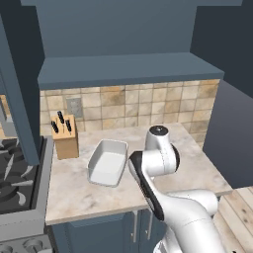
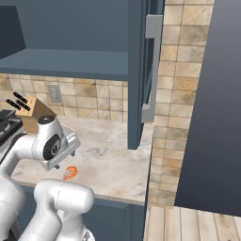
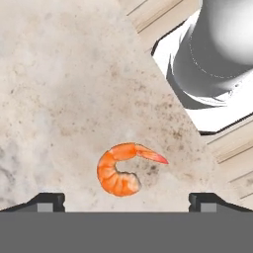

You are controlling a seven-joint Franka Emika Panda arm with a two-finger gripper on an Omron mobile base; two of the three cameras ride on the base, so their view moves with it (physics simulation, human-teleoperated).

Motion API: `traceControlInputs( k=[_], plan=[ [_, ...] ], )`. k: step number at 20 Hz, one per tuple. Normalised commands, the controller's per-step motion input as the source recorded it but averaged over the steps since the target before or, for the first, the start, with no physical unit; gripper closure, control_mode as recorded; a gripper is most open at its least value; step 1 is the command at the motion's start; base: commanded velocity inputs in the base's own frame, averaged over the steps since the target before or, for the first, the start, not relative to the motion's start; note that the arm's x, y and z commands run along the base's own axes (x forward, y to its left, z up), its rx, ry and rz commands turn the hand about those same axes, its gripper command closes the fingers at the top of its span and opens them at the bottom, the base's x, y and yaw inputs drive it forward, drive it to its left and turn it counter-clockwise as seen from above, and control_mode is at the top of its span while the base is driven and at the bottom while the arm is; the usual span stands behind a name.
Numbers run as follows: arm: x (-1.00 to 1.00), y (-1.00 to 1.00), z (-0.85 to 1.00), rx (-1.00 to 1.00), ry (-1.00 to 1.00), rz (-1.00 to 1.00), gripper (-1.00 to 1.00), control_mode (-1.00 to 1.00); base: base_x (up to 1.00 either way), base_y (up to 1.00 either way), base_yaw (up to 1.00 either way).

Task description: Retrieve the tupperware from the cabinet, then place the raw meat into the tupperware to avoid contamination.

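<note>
The arm folds forward from the base and bends down over the counter (image 1: 192, 168). The wrist points straight down. The gripper (image 3: 126, 200) hangs above the raw meat (image 3: 121, 170), fingers spread wide, one fingertip (image 3: 47, 201) on each side, without contact.
</note>
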Motion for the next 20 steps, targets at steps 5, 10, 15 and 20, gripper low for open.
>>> traceControlInputs(
  k=[5,10,15,20],
  plan=[
    [0.24,0.06,-0.26,-0.02,0.00,-0.09,-1.00,-1.00,0.00,0.00,0.00],
    [0.03,0.02,-0.32,0.00,0.05,-0.09,-1.00,-1.00,0.00,0.00,0.00],
    [0.04,0.00,-0.32,0.00,0.06,-0.06,-1.00,-1.00,0.00,0.00,0.00],
    [0.07,0.00,-0.35,0.00,0.08,-0.05,-1.00,-1.00,0.00,0.00,0.00]
  ],
)
